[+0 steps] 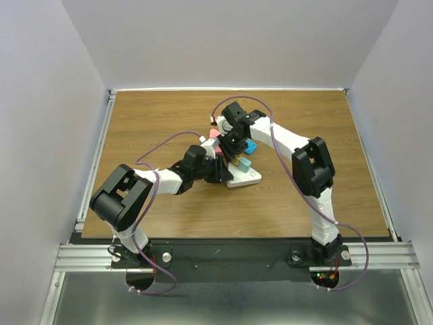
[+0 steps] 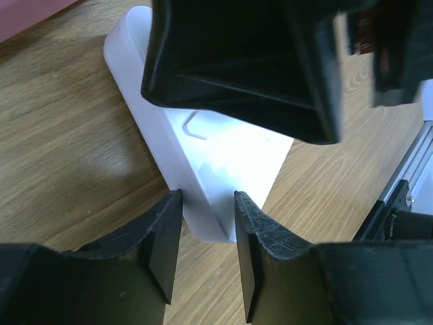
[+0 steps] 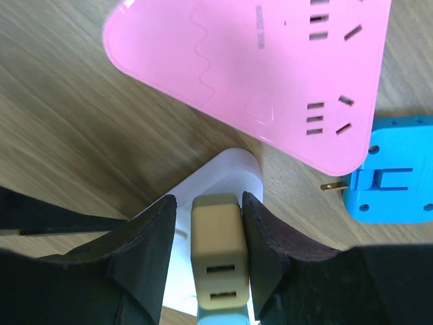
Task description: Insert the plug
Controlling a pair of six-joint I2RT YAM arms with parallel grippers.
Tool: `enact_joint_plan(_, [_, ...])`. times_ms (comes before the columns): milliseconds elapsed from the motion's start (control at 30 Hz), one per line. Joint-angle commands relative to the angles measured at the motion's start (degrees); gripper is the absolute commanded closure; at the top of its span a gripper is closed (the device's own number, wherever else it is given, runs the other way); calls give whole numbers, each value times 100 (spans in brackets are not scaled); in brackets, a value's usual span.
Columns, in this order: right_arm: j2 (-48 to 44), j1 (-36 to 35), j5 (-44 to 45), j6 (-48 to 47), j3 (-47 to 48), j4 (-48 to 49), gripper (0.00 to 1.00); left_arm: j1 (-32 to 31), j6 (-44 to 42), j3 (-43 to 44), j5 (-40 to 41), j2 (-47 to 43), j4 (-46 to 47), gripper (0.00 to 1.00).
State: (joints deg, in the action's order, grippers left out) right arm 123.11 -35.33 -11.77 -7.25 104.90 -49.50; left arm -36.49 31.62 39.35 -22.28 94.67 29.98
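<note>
Top view: one wood table (image 1: 149,122) between grey walls. Two arms meet at centre over one white strip (image 1: 249,179), one pink strip (image 1: 214,135) and one blue adapter (image 1: 250,146).

Left wrist view: the left gripper (image 2: 206,250) has its fingers apart, straddling the white strip's end at lower centre. Whether they press it is unclear. The other arm's black gripper blocks the top.

Right wrist view: the right gripper (image 3: 208,230) has its fingers apart around one tan plug (image 3: 218,237), which stands on the white strip at bottom centre. A thin gap shows on its left.

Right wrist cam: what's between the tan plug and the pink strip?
The white power strip's bare rounded end, then a sliver of shadowed table. Nothing else, per the right wrist view.
</note>
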Motion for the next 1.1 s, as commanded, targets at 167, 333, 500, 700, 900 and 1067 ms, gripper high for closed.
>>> enact_joint_plan(167, [-902,-35,333,144,-699,660,49,-60,-86,-59,136,121,-730,73])
enact_joint_plan(333, [-1456,-26,894,504,-875,1117,36,-60,-94,11,180,183,-818,73])
enact_joint_plan(500, [-1807,-9,1054,636,-1015,1179,32,-60,-85,-7,207,122,-827,74])
enact_joint_plan(700, [-2282,0,1037,663,-1884,1170,32,-60,-50,-68,268,34,-836,74])
enact_joint_plan(900, [-2476,26,879,681,-2325,1179,32,-60,-41,-68,251,43,-844,74])
enact_joint_plan(1067, [-2389,61,931,663,-2439,1196,32,-69,-33,-86,233,43,-844,74])
